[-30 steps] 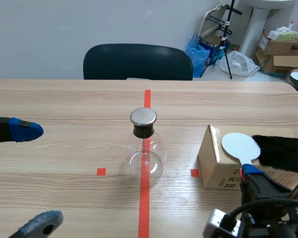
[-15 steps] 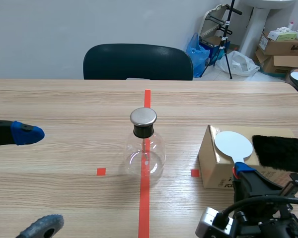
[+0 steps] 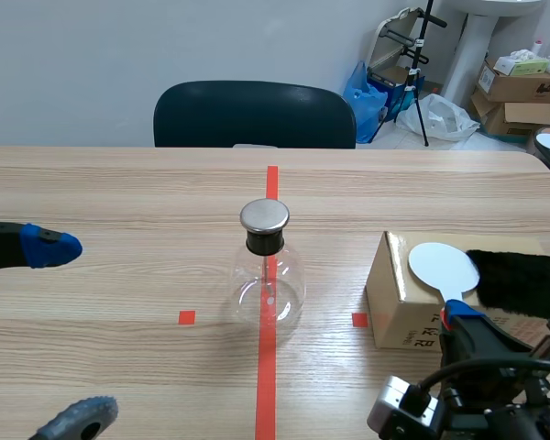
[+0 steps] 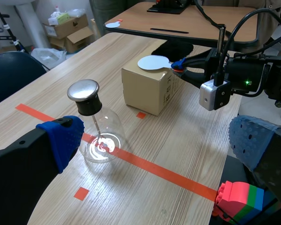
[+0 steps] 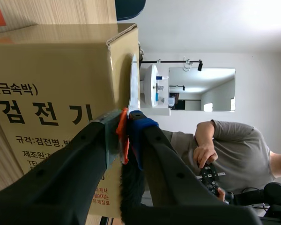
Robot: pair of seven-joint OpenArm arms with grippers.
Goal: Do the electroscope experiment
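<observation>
The glass electroscope flask (image 3: 268, 275) with a metal cap stands on the red tape line at mid-table; in the left wrist view the flask (image 4: 96, 129) is ahead of my left gripper (image 4: 154, 138). The left gripper (image 3: 60, 330) is open and empty, left of the flask. My right gripper (image 3: 463, 321) is shut on the orange handle (image 5: 123, 133) of a white disc paddle (image 3: 443, 267). It holds the disc flat over the cardboard box (image 3: 396, 307), beside a black fur cloth (image 3: 518, 282) lying on the box top. The right wrist view shows the disc (image 5: 132, 84) edge-on.
A dark chair (image 3: 254, 115) stands at the table's far side. Stacked coloured bricks (image 4: 239, 201) sit near the table's front edge by the left gripper. A person (image 5: 225, 145) sits behind the right arm. Boxes and bags (image 3: 518, 87) lie on the floor at the back right.
The right gripper slid the disc paddle a little left over the box, then back right toward the fur. The left arm and the flask stayed still.
</observation>
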